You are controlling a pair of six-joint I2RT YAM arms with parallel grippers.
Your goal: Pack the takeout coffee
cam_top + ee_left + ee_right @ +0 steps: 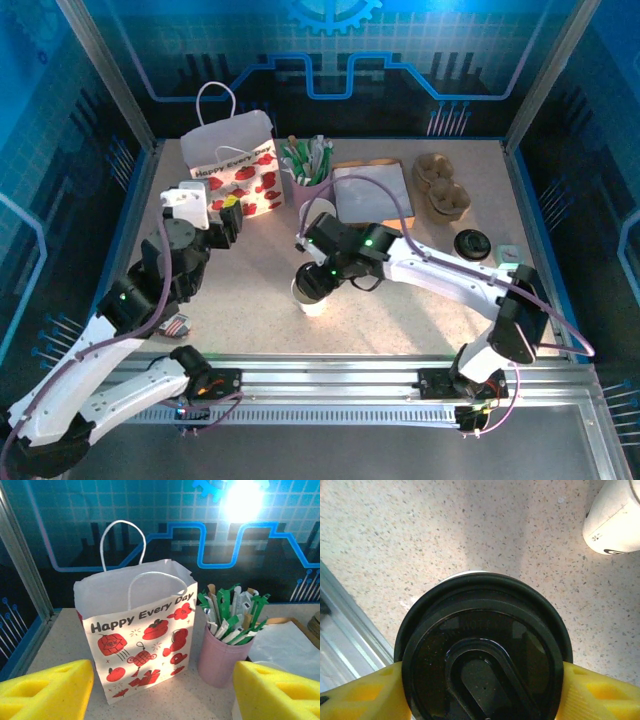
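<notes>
- The white tapered paper cup [314, 303] with its round black plastic lid [480, 630] stands upright on the speckled beige table [400, 310], a little toward 6 o'clock from the table's middle in the top view.
- The right gripper [312, 284] points down over it. In the right wrist view its yellow foam pads [360, 695] sit at 9 and 3 o'clock of the lid, both meeting the rim, and the jaws are opening at the lid.
- A thin arc of the cup's white rim shows at 12 o'clock of the lid.
- A second white cup [615, 520] lies at 1 o'clock of the lid, apart from it.
- The left gripper [232, 222] is at 10 o'clock of the lidded cup, well apart from it. Its jaws are spread wide with nothing between them.
- Just ahead of the left gripper stands a white paper gift bag with red prints [140, 630], upright with its mouth open.
- A pink cup of green-and-white sticks [225, 655] stands just beside the bag at its 3 o'clock.
- A loose black lid [472, 243] lies at 2 o'clock of the lidded cup, well apart.
</notes>
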